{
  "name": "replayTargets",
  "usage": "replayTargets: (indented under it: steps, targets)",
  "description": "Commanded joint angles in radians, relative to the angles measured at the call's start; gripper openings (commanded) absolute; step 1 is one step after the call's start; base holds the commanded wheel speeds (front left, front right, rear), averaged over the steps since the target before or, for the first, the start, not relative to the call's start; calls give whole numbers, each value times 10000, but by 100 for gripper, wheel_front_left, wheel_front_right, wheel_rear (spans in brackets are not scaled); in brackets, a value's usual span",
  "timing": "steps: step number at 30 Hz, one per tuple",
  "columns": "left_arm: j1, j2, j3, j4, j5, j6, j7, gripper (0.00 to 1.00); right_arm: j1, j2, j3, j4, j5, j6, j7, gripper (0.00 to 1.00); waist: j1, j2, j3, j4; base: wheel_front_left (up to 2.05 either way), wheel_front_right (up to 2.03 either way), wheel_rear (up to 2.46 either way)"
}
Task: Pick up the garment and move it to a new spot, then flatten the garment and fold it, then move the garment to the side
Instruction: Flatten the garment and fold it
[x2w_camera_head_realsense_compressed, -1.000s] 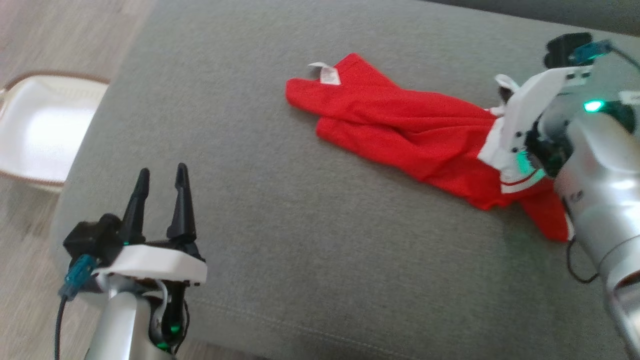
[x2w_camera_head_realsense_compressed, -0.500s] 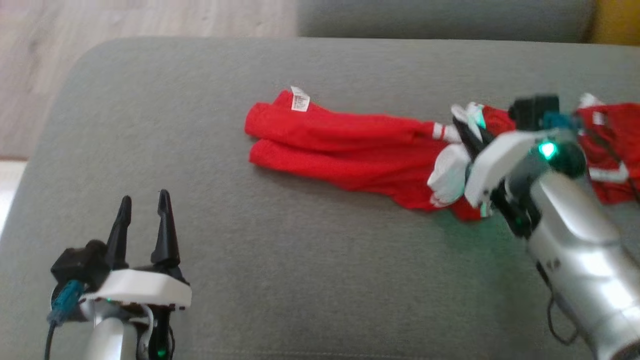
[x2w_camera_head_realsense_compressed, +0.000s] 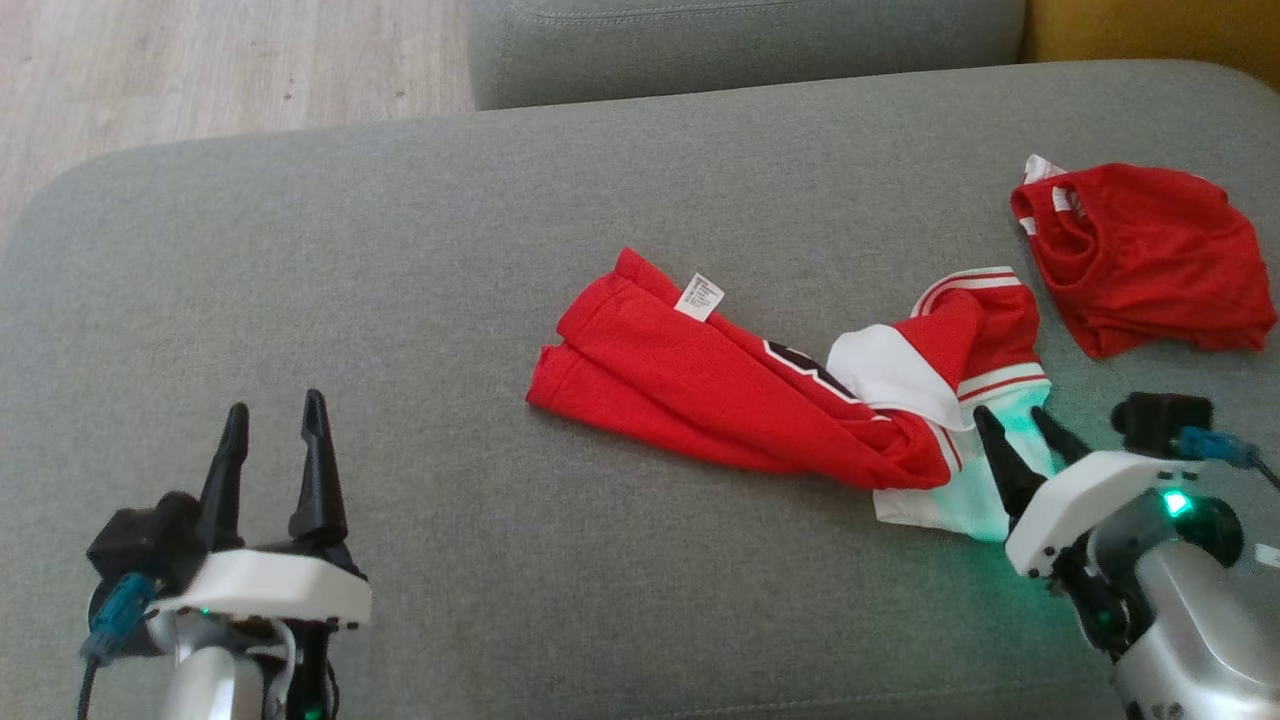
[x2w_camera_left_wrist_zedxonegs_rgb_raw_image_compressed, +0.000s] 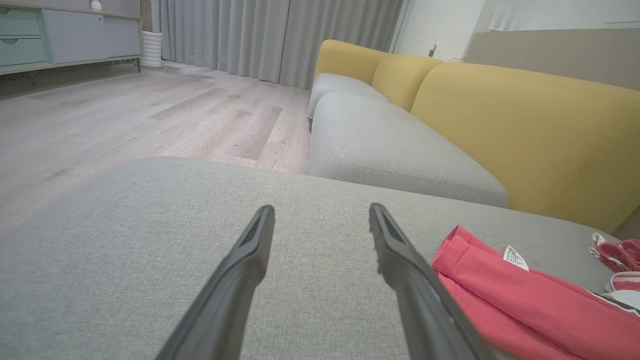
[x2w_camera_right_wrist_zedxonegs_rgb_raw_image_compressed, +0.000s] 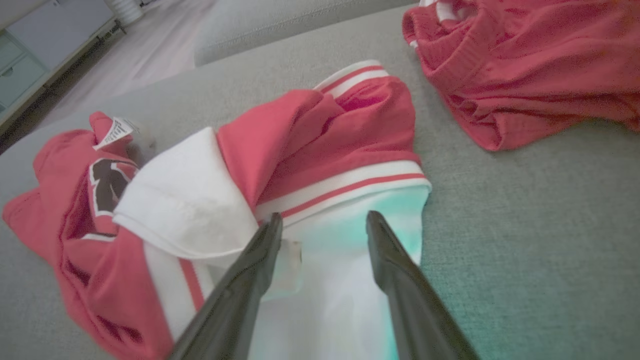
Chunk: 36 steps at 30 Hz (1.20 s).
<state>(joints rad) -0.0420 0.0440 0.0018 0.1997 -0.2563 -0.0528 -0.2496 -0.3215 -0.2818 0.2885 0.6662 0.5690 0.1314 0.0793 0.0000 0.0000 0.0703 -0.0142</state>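
The garment (x2w_camera_head_realsense_compressed: 720, 390) lies crumpled mid-cushion (x2w_camera_head_realsense_compressed: 400, 250), ready for flattening; the right gripper (x2w_camera_head_realsense_compressed: 1010, 415), jaws parted and empty, sits at its near-right edge, and the left gripper (x2w_camera_head_realsense_compressed: 275, 405) stands open near-left.

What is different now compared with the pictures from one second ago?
The right gripper let go of the red-and-white garment: its jaws now stand apart, just at the white hem. The garment, stretched long before, lies slack and bunched on the grey sofa cushion. The left gripper stayed open and empty. The head camera also turned.
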Motion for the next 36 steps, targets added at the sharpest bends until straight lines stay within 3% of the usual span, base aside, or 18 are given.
replayTargets:
  steps: [1, 10, 20, 23, 29, 36]
  targets:
    - [-295, 199, 344, -311, 84, -20, -122, 100, -186, 74, -78, -507, -158, -7, -102, 100, 0, 0, 9, -5, 0, 0, 0]
    - [-318, 223, 398, -373, 83, 35, -122, 100, 829, 1104, -2544, -3079, -1762, -7, -857, 100, 0, 0, -50, 171, 0, 0, 0]
    - [-346, 272, 239, -321, 95, 0, -96, 100, 1716, 1844, -2999, -4208, -2367, -7, 87, 100, 0, 0, -166, 380, 0, 0, 0]
    - [-732, 431, 79, -307, -199, -287, 304, 100, 1736, 1951, -3242, -4508, -2347, -7, -147, 100, 0, 0, -100, 289, 0, 0, 0]
    - [-2236, 1120, -526, -250, -1380, -705, 2524, 100, 1564, 2126, -4262, -4707, -2697, -7, -491, 100, 0, 0, 228, -134, 0, 0, 0]
    - [-4378, 3028, -3007, 378, -3657, -774, 6417, 100, 1359, 2267, -4064, -4831, -2812, -7, -410, 100, 0, 0, 814, -1072, 0, 0, 0]
